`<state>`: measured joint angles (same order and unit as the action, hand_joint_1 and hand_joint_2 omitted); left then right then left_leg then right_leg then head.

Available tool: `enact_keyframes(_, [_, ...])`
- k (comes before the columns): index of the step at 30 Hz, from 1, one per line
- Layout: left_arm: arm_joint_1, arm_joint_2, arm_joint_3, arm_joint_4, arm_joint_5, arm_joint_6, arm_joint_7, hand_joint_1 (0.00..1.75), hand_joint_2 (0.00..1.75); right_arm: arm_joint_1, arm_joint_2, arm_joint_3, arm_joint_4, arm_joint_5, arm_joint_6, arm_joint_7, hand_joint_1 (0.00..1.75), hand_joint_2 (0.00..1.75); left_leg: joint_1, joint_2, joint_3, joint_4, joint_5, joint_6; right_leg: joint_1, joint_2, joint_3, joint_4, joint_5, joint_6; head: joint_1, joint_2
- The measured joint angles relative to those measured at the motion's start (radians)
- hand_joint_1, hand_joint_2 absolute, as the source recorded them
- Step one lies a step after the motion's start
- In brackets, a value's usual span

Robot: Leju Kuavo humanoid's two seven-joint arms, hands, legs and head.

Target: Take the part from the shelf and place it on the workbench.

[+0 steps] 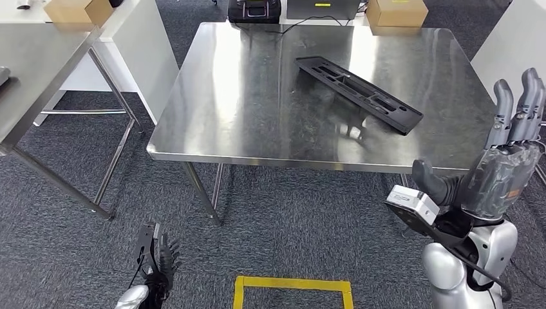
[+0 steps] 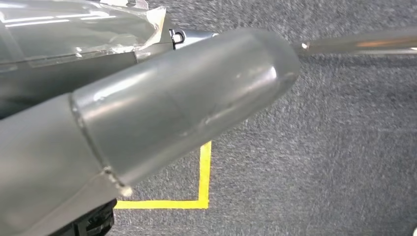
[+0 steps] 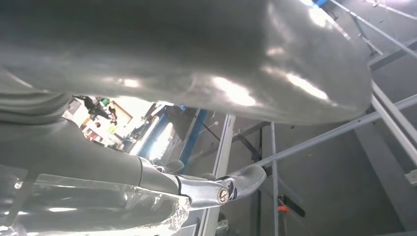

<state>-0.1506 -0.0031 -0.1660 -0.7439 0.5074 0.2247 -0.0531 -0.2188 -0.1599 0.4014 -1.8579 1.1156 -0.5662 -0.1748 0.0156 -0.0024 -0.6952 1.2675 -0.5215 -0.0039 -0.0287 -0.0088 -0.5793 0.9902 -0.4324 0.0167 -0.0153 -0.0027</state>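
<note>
Black parts: I count one long black slotted part, lying on the workbench.
Steel tables: I count two, the workbench and a second steel table to its left.
Cardboard boxes: I count two, one at the workbench's far edge, one on the left table.
Yellow floor markings: I count one taped rectangle.
Robot hands: I count two, left hand and right hand.

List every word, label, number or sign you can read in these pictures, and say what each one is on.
No text can be read in any view.
Yellow tag on the dark device behind the steel table: too small to read.
Cardboard boxes: no print legible.
Yellow tape outline on the carpet: a floor marking, no lettering.
Black tray part: no label visible.
</note>
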Motion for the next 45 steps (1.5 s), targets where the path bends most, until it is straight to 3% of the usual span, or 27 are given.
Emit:
enact_keyframes(1, [-0.004, 0.0, 0.001, 0.002, 0.001, 0.0, -0.002, 0.0, 0.0, 0.0, 0.001, 0.001, 0.0, 0.0, 0.001, -0.002, 0.0, 0.0, 0.004, 0.0, 0.047, -0.054, 0.023, -0.002, -0.002, 0.0, -0.012, 0.004, 0.008, 0.005, 0.0, 0.0])
enact_keyframes(3, [-0.013, -0.002, 0.004, 0.003, 0.004, 0.003, -0.007, 0.0, 0.0, 0.0, 0.004, 0.006, -0.001, 0.0, 0.003, -0.009, 0.0, 0.0, 0.005, -0.003, 0.142, -0.184, 0.028, -0.002, -0.002, 0.0, -0.03, 0.011, 0.021, 0.02, 0.001, 0.0])
enact_keyframes(5, [-0.016, -0.003, 0.012, 0.003, 0.006, 0.006, -0.011, 0.0, 0.0, 0.0, 0.006, 0.014, -0.003, -0.002, 0.009, -0.017, 0.0, 0.0, -0.002, -0.006, 0.178, -0.25, 0.016, 0.007, 0.0, -0.001, -0.038, 0.01, 0.037, 0.036, 0.003, 0.0])
enact_keyframes(7, [-0.012, -0.005, 0.019, 0.002, 0.006, 0.008, -0.012, 0.0, 0.0, 0.002, 0.007, 0.023, -0.006, -0.005, 0.015, -0.024, 0.0, 0.0, -0.009, -0.004, 0.165, -0.258, 0.031, 0.029, -0.001, -0.001, -0.046, 0.008, 0.049, 0.052, 0.004, 0.0])
enact_keyframes(8, [-0.01, -0.006, 0.021, 0.0, 0.006, 0.01, -0.012, 0.0, 0.0, 0.004, 0.007, 0.027, -0.008, -0.007, 0.018, -0.026, 0.0, 0.0, -0.011, -0.003, 0.156, -0.26, 0.042, 0.043, -0.002, 0.0, -0.057, 0.019, 0.036, 0.053, 0.004, 0.0])
enact_keyframes(9, [-0.008, -0.007, 0.023, -0.002, 0.005, 0.012, -0.012, 0.0, 0.0, 0.005, 0.007, 0.028, -0.009, -0.008, 0.02, -0.028, 0.0, 0.0, -0.011, 0.0, 0.144, -0.264, 0.056, 0.056, -0.002, 0.0, -0.074, 0.048, 0.006, 0.048, 0.006, 0.0])
enact_keyframes(11, [-0.004, -0.008, 0.026, -0.007, 0.003, 0.016, -0.011, 0.0, 0.0, 0.007, 0.006, 0.031, -0.012, -0.01, 0.023, -0.031, 0.0, 0.0, -0.013, 0.001, 0.114, -0.265, 0.082, 0.071, -0.002, 0.003, -0.116, 0.164, -0.085, 0.03, 0.009, 0.0])
enact_keyframes(12, [-0.001, -0.009, 0.027, -0.009, 0.002, 0.017, -0.011, 0.0, 0.0, 0.008, 0.006, 0.032, -0.012, -0.011, 0.025, -0.033, 0.0, 0.0, -0.016, 0.001, 0.098, -0.264, 0.094, 0.074, -0.001, 0.004, -0.132, 0.233, -0.121, 0.027, 0.01, 0.0])
enact_keyframes(13, [0.003, -0.01, 0.028, -0.011, 0.0, 0.017, -0.01, 0.0, 0.0, 0.009, 0.006, 0.033, -0.013, -0.011, 0.027, -0.033, 0.0, 0.0, -0.018, 0.002, 0.083, -0.264, 0.106, 0.075, 0.001, 0.004, -0.138, 0.286, -0.137, 0.031, 0.01, 0.0])
enact_keyframes(15, [0.011, -0.012, 0.031, -0.013, -0.002, 0.017, -0.009, 0.0, 0.0, 0.013, 0.005, 0.035, -0.014, -0.012, 0.031, -0.035, 0.0, 0.0, -0.023, 0.002, 0.051, -0.263, 0.131, 0.074, 0.005, 0.005, -0.101, 0.298, -0.116, 0.046, 0.01, 0.0])
enact_keyframes(17, [0.016, -0.012, 0.033, -0.017, -0.003, 0.016, -0.009, 0.0, 0.0, 0.013, 0.006, 0.036, -0.018, -0.013, 0.032, -0.035, 0.0, 0.0, -0.027, 0.002, 0.024, -0.262, 0.155, 0.07, 0.011, 0.005, 0.001, 0.183, -0.087, 0.048, 0.01, 0.0])
enact_keyframes(19, [0.018, -0.013, 0.035, -0.022, -0.004, 0.016, -0.009, 0.0, 0.0, 0.012, 0.006, 0.037, -0.026, -0.013, 0.033, -0.035, 0.0, 0.0, -0.03, 0.001, 0.01, -0.262, 0.177, 0.062, 0.02, 0.005, 0.099, 0.04, -0.101, 0.032, 0.008, 0.0])
enact_keyframes(20, [0.019, -0.013, 0.037, -0.024, -0.004, 0.016, -0.008, 0.0, 0.0, 0.012, 0.006, 0.038, -0.03, -0.014, 0.034, -0.035, 0.0, 0.0, -0.03, 0.001, 0.007, -0.264, 0.188, 0.056, 0.024, 0.005, 0.121, -0.001, -0.11, 0.024, 0.008, 0.0])
enact_keyframes(22, [0.023, -0.013, 0.039, -0.025, -0.005, 0.016, -0.006, 0.0, 0.0, 0.016, 0.004, 0.039, -0.033, -0.016, 0.038, -0.036, 0.0, 0.0, -0.026, 0.001, 0.002, -0.269, 0.205, 0.044, 0.023, 0.005, 0.115, -0.018, -0.101, 0.01, 0.006, 0.0])
enact_keyframes(24, [0.03, -0.013, 0.039, -0.025, -0.005, 0.016, -0.004, 0.0, 0.0, 0.02, 0.003, 0.039, -0.034, -0.018, 0.04, -0.036, 0.0, 0.0, -0.021, 0.0, -0.014, -0.242, 0.158, 0.029, 0.014, 0.003, 0.1, -0.02, -0.077, -0.008, 0.004, 0.0])
enact_keyframes(27, [0.035, -0.014, 0.039, -0.026, -0.006, 0.017, -0.003, 0.0, 0.0, 0.025, 0.001, 0.04, -0.036, -0.021, 0.042, -0.037, 0.0, 0.0, -0.01, -0.001, -0.057, -0.074, 0.006, 0.009, 0.01, 0.0, 0.063, -0.018, -0.036, -0.02, 0.0, 0.0])
enact_keyframes(28, [0.036, -0.014, 0.039, -0.026, -0.007, 0.017, -0.002, 0.0, 0.0, 0.028, 0.001, 0.04, -0.036, -0.022, 0.042, -0.037, 0.0, 0.0, -0.006, -0.001, -0.065, -0.015, -0.019, 0.004, 0.01, 0.0, 0.048, -0.017, -0.025, -0.019, 0.0, 0.0])
enact_keyframes(30, [0.037, -0.014, 0.039, -0.026, -0.007, 0.018, -0.001, 0.0, 0.0, 0.034, 0.0, 0.04, -0.036, -0.028, 0.042, -0.039, 0.0, 0.0, 0.001, 0.0, -0.058, 0.04, -0.011, -0.003, 0.008, 0.0, 0.022, -0.013, -0.008, -0.013, 0.0, 0.0])
enact_keyframes(31, [0.037, -0.014, 0.039, -0.026, -0.008, 0.018, -0.001, 0.0, 0.0, 0.038, 0.0, 0.04, -0.036, -0.031, 0.042, -0.042, 0.0, 0.0, 0.004, 0.0, -0.035, 0.028, 0.01, -0.006, 0.007, 0.0, 0.011, -0.01, -0.002, -0.009, 0.0, 0.0])
enact_keyframes(33, [0.038, -0.015, 0.04, -0.028, -0.008, 0.018, 0.0, 0.0, 0.0, 0.045, -0.003, 0.041, -0.036, -0.039, 0.042, -0.049, 0.0, 0.0, 0.011, 0.0, 0.055, -0.068, 0.043, -0.009, 0.003, 0.0, -0.014, 0.0, 0.011, 0.002, -0.001, 0.0])
enact_keyframes(35, [0.038, -0.017, 0.04, -0.034, -0.009, 0.018, 0.0, 0.0, 0.0, 0.049, -0.007, 0.041, -0.037, -0.049, 0.042, -0.056, 0.0, 0.0, 0.008, -0.004, 0.149, -0.199, 0.03, -0.005, 0.002, -0.001, -0.032, 0.009, 0.025, 0.017, 0.0, 0.0])
enact_keyframes(37, [0.04, -0.018, 0.04, -0.04, -0.01, 0.019, 0.0, 0.0, 0.0, 0.054, -0.012, 0.042, -0.038, -0.059, 0.042, -0.062, 0.0, 0.0, -0.002, -0.007, 0.177, -0.255, 0.013, 0.006, 0.004, -0.003, -0.041, 0.009, 0.042, 0.036, 0.001, 0.0])
enact_keyframes(39, [0.046, -0.022, 0.04, -0.043, -0.011, 0.023, -0.001, 0.0, 0.0, 0.062, -0.019, 0.043, -0.038, -0.067, 0.04, -0.068, 0.0, 0.0, -0.006, -0.003, 0.163, -0.263, 0.03, 0.029, 0.003, -0.003, -0.053, 0.011, 0.048, 0.049, 0.001, 0.0])
enact_keyframes(40, [0.048, -0.024, 0.04, -0.045, -0.011, 0.025, -0.001, 0.0, 0.0, 0.066, -0.023, 0.043, -0.038, -0.069, 0.039, -0.069, 0.0, 0.0, -0.006, -0.001, 0.153, -0.267, 0.043, 0.042, 0.002, -0.002, -0.066, 0.028, 0.028, 0.047, 0.002, 0.0])
enact_keyframes(42, [0.05, -0.027, 0.041, -0.049, -0.012, 0.028, -0.001, 0.0, 0.0, 0.073, -0.029, 0.042, -0.038, -0.071, 0.038, -0.071, 0.0, 0.0, -0.008, 0.003, 0.124, -0.27, 0.07, 0.06, -0.001, 0.0, -0.104, 0.122, -0.056, 0.032, 0.005, 0.0])
enact_keyframes(44, [0.052, -0.029, 0.042, -0.05, -0.012, 0.028, -0.001, 0.0, 0.0, 0.077, -0.032, 0.042, -0.038, -0.072, 0.038, -0.071, 0.0, 0.0, -0.011, 0.005, 0.091, -0.269, 0.096, 0.065, 0.001, 0.003, -0.133, 0.251, -0.128, 0.028, 0.007, 0.0])
enact_keyframes(45, [0.054, -0.03, 0.042, -0.05, -0.012, 0.029, -0.001, 0.0, 0.0, 0.079, -0.034, 0.042, -0.038, -0.073, 0.038, -0.071, 0.0, 0.0, -0.012, 0.005, 0.074, -0.269, 0.11, 0.065, 0.001, 0.004, -0.131, 0.292, -0.135, 0.035, 0.007, 0.0])
